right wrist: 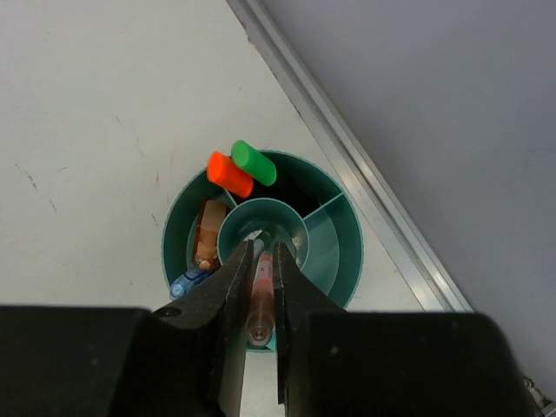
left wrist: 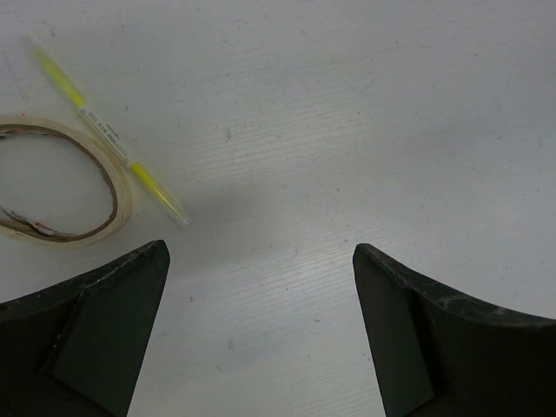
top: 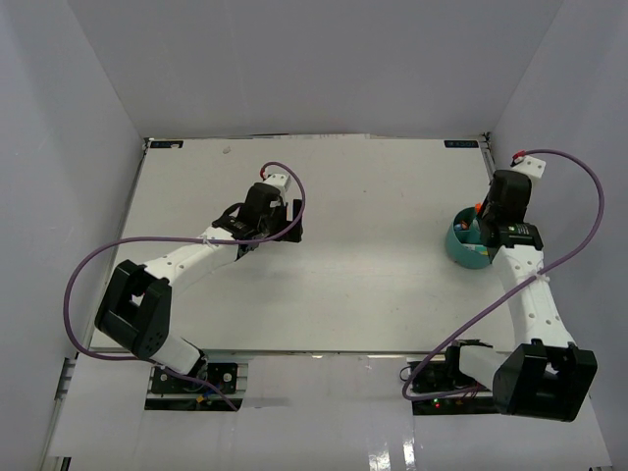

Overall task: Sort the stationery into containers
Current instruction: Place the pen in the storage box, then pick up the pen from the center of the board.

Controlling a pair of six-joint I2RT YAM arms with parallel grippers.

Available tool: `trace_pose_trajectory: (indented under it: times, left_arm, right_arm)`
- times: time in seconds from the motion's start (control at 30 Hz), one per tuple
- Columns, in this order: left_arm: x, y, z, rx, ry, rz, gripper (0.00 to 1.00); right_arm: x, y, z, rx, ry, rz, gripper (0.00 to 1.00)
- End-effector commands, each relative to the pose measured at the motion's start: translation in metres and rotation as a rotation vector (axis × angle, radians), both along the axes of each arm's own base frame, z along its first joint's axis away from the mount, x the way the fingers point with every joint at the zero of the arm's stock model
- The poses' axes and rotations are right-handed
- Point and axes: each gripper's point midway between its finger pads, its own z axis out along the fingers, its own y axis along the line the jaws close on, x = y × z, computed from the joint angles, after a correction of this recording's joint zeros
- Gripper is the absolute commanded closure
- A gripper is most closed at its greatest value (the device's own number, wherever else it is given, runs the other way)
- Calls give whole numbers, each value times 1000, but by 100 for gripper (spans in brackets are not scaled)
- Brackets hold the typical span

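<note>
Right wrist view first: the right gripper is pinched almost closed on a slim pink pen, the jaws parted only by the barrel's width; the pen hangs point-down right over the centre tube of the teal organiser cup, its lower end apparently just inside that tube, though how deep is hard to say; so the step in hand looks like the drop-off. What comes next, by my reading, is a small parting of the jaws so the pen slides in, then a straight lift clear of the rim.

Around that tube the cup is filling up; an orange cap and a green cap poke out side by side from the far compartment; a tan-pink piece stands in the left one; a light blue item sits at the near-left edge, partly hidden by the finger; the right compartment looks bare.

Over to the left gripper: jaws spread wide, nothing between them, only bare table below; off to its left lie a beige roll of tape and a thin clear yellow pen, the pen resting against or over the roll's edge; both remain to be sorted. That pen is thin and flat on the surface, so picking it up should need a low, square approach.

From the top view the cup sits by the table's right edge, with the roll and the yellow pen well apart from it, left of centre.
</note>
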Motion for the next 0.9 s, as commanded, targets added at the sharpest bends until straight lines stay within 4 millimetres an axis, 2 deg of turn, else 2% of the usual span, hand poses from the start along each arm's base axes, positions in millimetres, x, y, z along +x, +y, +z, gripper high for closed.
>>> trace_pose_trajectory:
  times: [0.0, 0.07, 0.1, 0.13, 0.27, 0.3, 0.43, 0.5, 0.6, 0.67, 0.7, 0.73, 0.87]
  left_arm:
    - [8, -5, 27, -37, -54, 10, 2]
    - [8, -4, 26, -38, -52, 13, 2]
    - [8, -4, 26, -36, -51, 16, 2]
    - [8, -4, 25, -35, -49, 18, 2]
    - [7, -4, 24, -51, -36, 34, 2]
    - [8, -4, 24, -53, -34, 41, 2]
    - [5, 4, 19, -64, 9, 130, 2]
    - [5, 7, 18, -101, 38, 216, 2]
    - [0, 16, 7, -113, 100, 331, 2]
    - [-5, 21, -3, -102, 139, 381, 2]
    - [-6, 23, -10, -95, 159, 403, 2]
    - [-8, 26, -15, -92, 183, 442, 2]
    - [-7, 28, -34, -54, 241, 507, 7]
  right_arm:
    - [11, -4, -5, 21, -46, -21, 85]
    - [12, -3, -13, 35, -34, -18, 78]
    - [13, -2, -17, 40, -25, -11, 69]
    - [13, 0, -18, 47, -23, -3, 64]
    - [14, 6, -6, 64, -53, 28, 52]
    - [14, 10, 5, 74, -80, 48, 46]
    - [10, 25, 35, 113, -137, 125, 31]
    - [5, 33, 59, 127, -185, 165, 18]
    - [-4, 50, 89, 156, -267, 253, 5]
    - [-9, 65, 98, 189, -301, 328, 2]
    - [-14, 72, 107, 196, -335, 361, 5]
    - [-17, 84, 109, 231, -346, 417, 6]
    - [-29, 112, 115, 305, -391, 546, 9]
